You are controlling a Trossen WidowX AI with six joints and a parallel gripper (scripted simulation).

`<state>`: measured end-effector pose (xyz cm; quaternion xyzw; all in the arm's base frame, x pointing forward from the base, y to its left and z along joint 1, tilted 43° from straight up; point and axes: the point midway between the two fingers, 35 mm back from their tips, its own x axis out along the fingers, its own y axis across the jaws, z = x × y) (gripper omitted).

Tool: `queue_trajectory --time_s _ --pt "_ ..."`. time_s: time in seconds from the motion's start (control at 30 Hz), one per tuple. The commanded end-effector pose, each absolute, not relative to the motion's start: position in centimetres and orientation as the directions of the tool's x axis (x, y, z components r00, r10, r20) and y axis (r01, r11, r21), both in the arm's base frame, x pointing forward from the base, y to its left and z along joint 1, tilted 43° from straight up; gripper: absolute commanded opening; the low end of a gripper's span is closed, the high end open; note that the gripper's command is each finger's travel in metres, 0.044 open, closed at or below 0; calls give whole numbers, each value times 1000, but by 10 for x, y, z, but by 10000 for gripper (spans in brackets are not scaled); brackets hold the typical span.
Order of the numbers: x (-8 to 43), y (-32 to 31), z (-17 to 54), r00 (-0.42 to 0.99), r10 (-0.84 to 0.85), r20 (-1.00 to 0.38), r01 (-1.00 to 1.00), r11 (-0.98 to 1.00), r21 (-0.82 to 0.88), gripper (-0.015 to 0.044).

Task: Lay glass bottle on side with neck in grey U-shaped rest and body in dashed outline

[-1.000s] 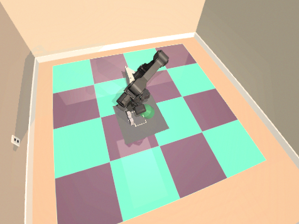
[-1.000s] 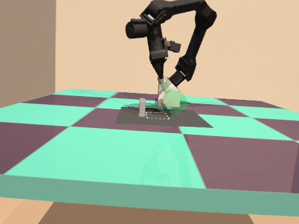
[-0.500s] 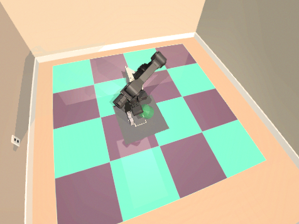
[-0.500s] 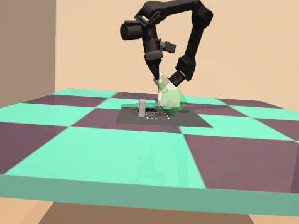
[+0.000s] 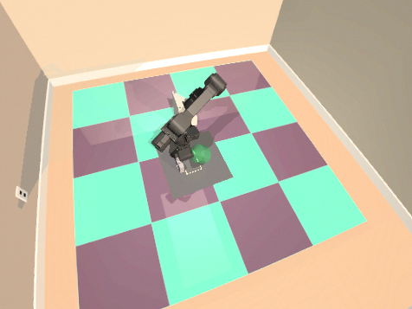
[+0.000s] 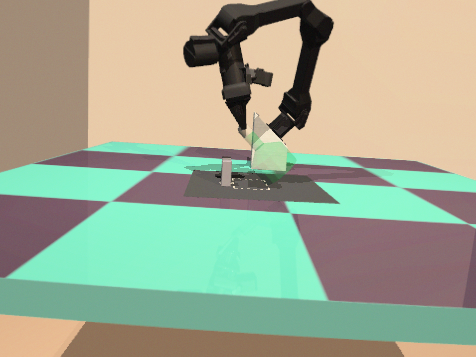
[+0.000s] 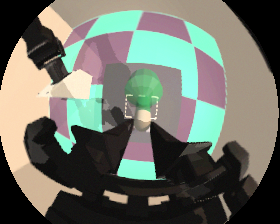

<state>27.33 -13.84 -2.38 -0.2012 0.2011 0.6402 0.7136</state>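
The glass bottle has a green body (image 5: 201, 154) (image 6: 280, 164) (image 7: 143, 86) and a pale neck end. My gripper (image 6: 243, 131) (image 7: 141, 122) points down and is shut on the bottle's neck. The bottle is tilted, neck up and left in the exterior view, body lower right. The body's low edge is close above the mat or at it; I cannot tell which. The grey U-shaped rest (image 5: 180, 165) (image 6: 226, 171) stands upright, lower than the fingertips. The dashed outline (image 5: 194, 172) (image 6: 251, 189) (image 7: 125, 106) lies beside it, partly covered by the bottle in the wrist view.
A dark grey mat (image 5: 216, 175) (image 6: 310, 195) (image 7: 172, 75) lies under the rest and outline on the checkered table top. A pale angular block (image 5: 177, 101) (image 6: 258, 127) (image 7: 75, 85) stands by the arm's base, behind the bottle in the exterior view.
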Motion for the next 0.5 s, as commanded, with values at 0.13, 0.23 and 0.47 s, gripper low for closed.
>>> queue_trajectory --time_s 0.13,0.23,0.47 --pt "275 -143 -38 100 832 -545 -995 99 -30 113" --pt "275 -144 -41 101 833 -544 -994 102 -29 113" --pt "275 -146 -50 104 834 -541 -994 107 -27 113"
